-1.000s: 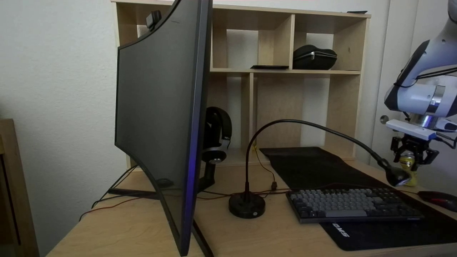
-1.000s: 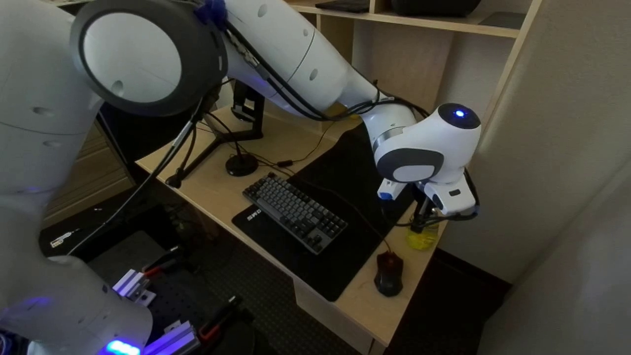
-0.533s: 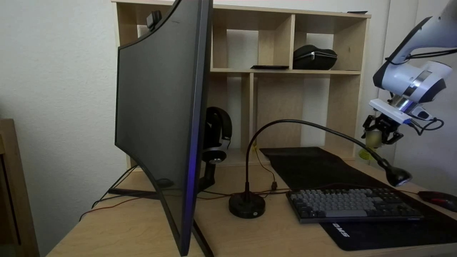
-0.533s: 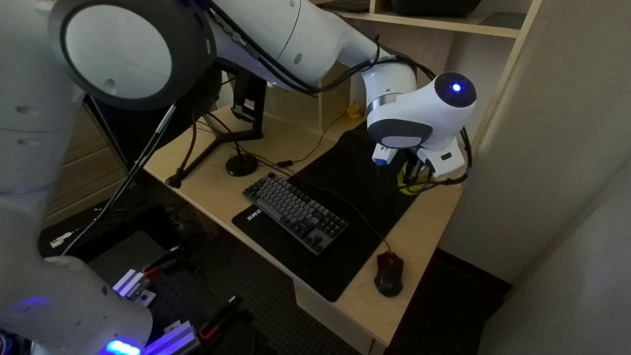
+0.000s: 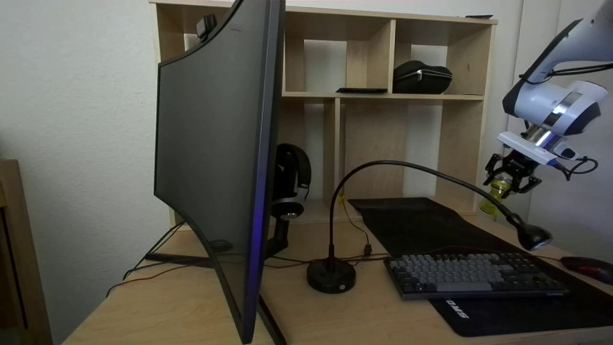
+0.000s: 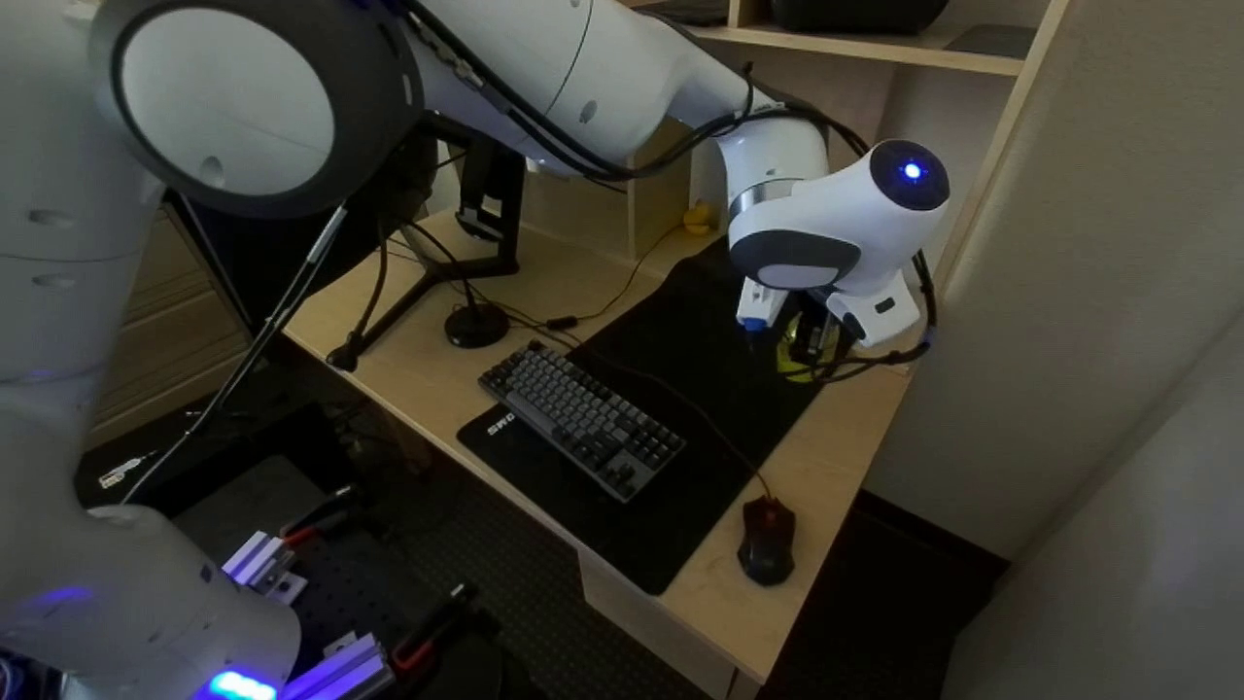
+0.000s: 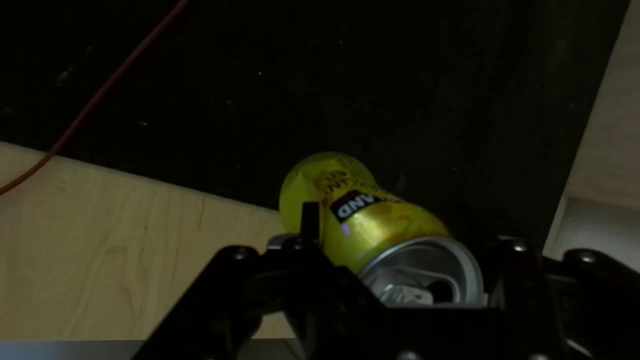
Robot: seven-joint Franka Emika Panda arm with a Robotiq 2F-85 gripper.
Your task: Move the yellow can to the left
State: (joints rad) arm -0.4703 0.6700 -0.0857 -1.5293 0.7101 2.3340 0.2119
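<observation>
Robotiq gripper (image 5: 497, 188) grasping yellow drink can (image 7: 387, 220).
Jaws parted to the can's width, one on either side; can tilted, clear of the desk (image 5: 364, 316).

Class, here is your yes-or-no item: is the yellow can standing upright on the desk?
No, in an exterior view the yellow can is tilted between the jaws, with its base clear of the desk.

In an exterior view I have open room from the end effector (image 6: 811, 342) over the mat (image 6: 705, 335) toward nine o'clock; the keyboard (image 6: 583, 418) lies at eight, the shelf (image 6: 933, 55) stands at one, the wall (image 6: 1079, 292) bars three.
</observation>
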